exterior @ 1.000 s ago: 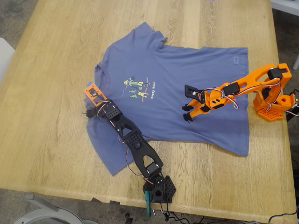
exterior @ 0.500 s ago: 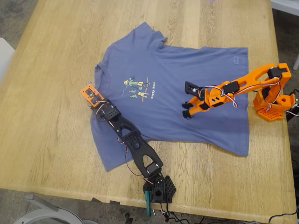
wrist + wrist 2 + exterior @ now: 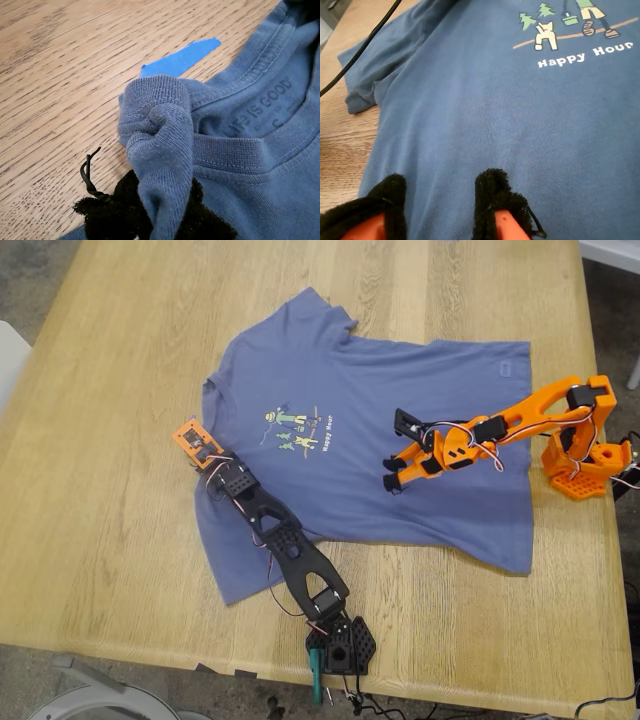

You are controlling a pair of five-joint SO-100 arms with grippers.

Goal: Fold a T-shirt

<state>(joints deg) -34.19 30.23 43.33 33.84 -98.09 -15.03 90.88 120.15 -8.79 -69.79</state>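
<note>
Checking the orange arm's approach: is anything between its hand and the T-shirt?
Nothing visible. My second hand is open over bare T-shirt fabric beside the print; the black cable runs clear near the sleeve.

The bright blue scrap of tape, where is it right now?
The blue tape scrap lies flat on the wooden table, right beside the T-shirt collar that my first gripper has bunched up.

T-shirt (image 3: 400, 430): slate-blue; chest print green, tan, cream figures, white lettering. Table (image 3: 110, 490): light wood grain. Tape scrap (image 3: 180, 57): bright blue. Arms: one black (image 3: 280, 535), one orange (image 3: 520, 420).
</note>
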